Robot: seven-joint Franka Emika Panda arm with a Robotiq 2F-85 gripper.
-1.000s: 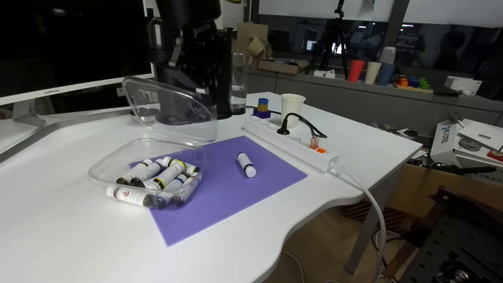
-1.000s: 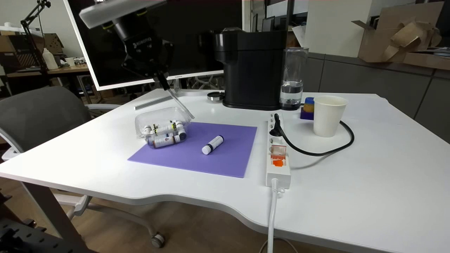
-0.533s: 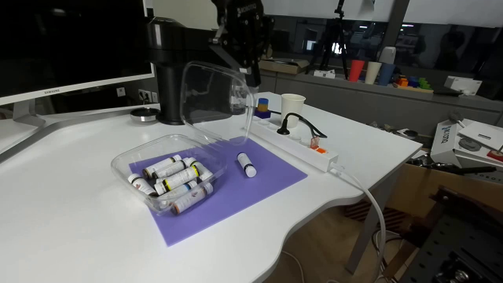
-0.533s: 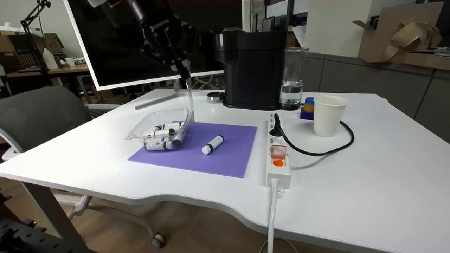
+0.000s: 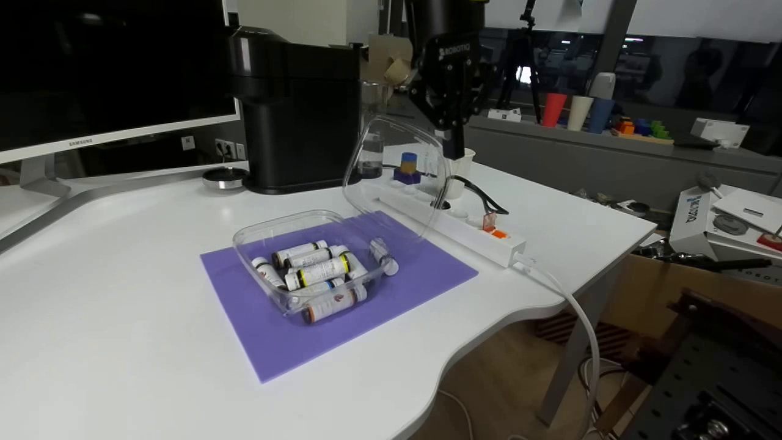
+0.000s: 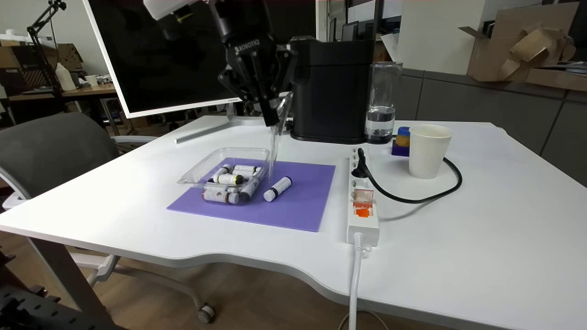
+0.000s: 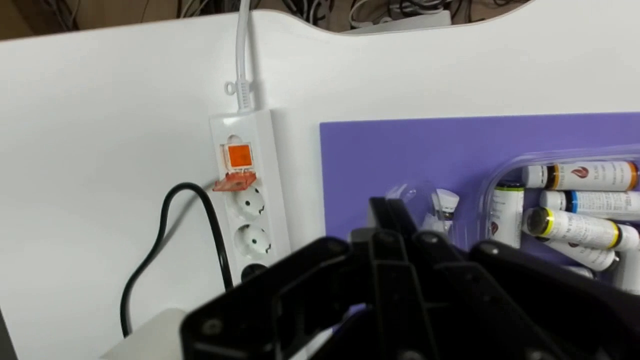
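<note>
Your gripper (image 7: 388, 206) is fully closed, apparently pinching the rim of the upright clear lid (image 5: 394, 186). The uncovered box (image 6: 208, 166), loaded with bottles (image 5: 317, 274), stands over the left side of the purple mat (image 6: 298, 215); one loose bottle (image 6: 278, 189) lies just right of it. Judged step in hand: positioning the box by its lid. Your next move calls for slow travel, clearing that bottle.

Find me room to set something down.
Bare desk: between monitor stand and purple mat; across the power strip from the mat, outside the looped black cable. Crowded: much of the mat, with container of bottles, loose bottle and raised lid.
</note>
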